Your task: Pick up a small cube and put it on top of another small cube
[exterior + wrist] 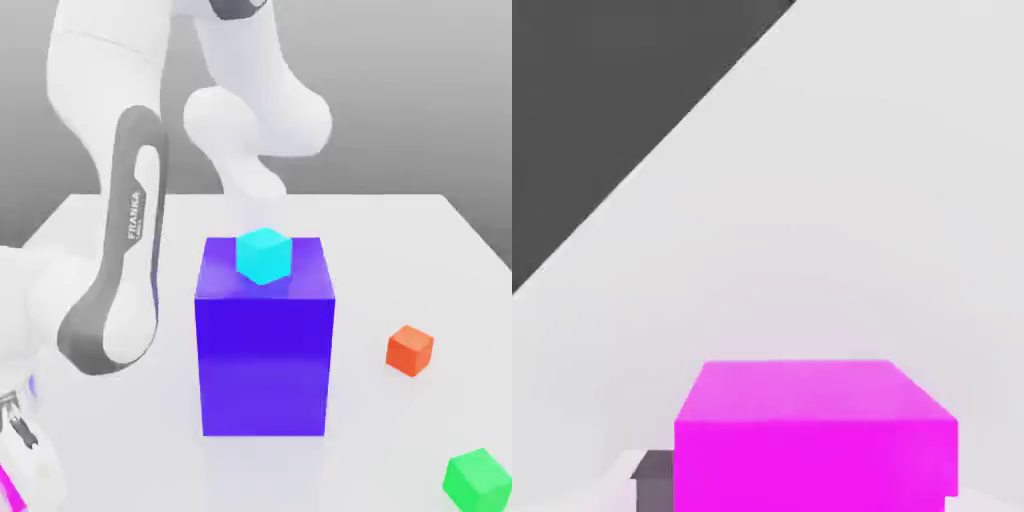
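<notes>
A magenta cube point(816, 435) fills the near part of the hand view, lying right by the hand. In the exterior view only a sliver of this magenta cube point(6, 488) shows at the bottom of the exterior view's left edge. My gripper point(18, 428) is low over the table just above that sliver, mostly cut off by the frame. A cyan cube point(264, 254) rests on top of a large blue block point(265, 350) in the middle. A red cube point(410, 350) and a green cube point(477, 478) sit on the table at the exterior view's right.
The white table point(400, 250) ends at a far edge against a grey backdrop. The tall blue block stands between my arm and the red and green cubes. My arm's elbow point(120, 290) hangs beside the block's left face.
</notes>
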### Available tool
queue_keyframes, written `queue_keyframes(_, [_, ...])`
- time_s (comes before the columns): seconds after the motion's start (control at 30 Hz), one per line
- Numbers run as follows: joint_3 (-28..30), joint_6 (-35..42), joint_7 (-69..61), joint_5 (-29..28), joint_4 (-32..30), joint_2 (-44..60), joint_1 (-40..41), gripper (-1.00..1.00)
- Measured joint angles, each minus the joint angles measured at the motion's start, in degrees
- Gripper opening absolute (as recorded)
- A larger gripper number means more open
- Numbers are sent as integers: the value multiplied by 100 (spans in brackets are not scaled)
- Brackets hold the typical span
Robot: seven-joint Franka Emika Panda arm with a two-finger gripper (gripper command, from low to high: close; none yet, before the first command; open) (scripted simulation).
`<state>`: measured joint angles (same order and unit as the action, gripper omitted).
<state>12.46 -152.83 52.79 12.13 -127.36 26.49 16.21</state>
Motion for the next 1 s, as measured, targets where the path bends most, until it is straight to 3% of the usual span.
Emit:
queue_keyframes(0.67, [-1350, 734, 3594, -1113, -232, -1022, -3599, -100])
queue_keyframes(0.8, [-1500, 305, 4182, -1371, -172, -586, -4141, -100])
queue_keyframes(0.83, [-1489, 131, 4216, -1395, -160, -399, -4181, 100])
queue_keyframes(1.0, [-1489, 131, 4216, -1395, -160, -399, -4181, 100])
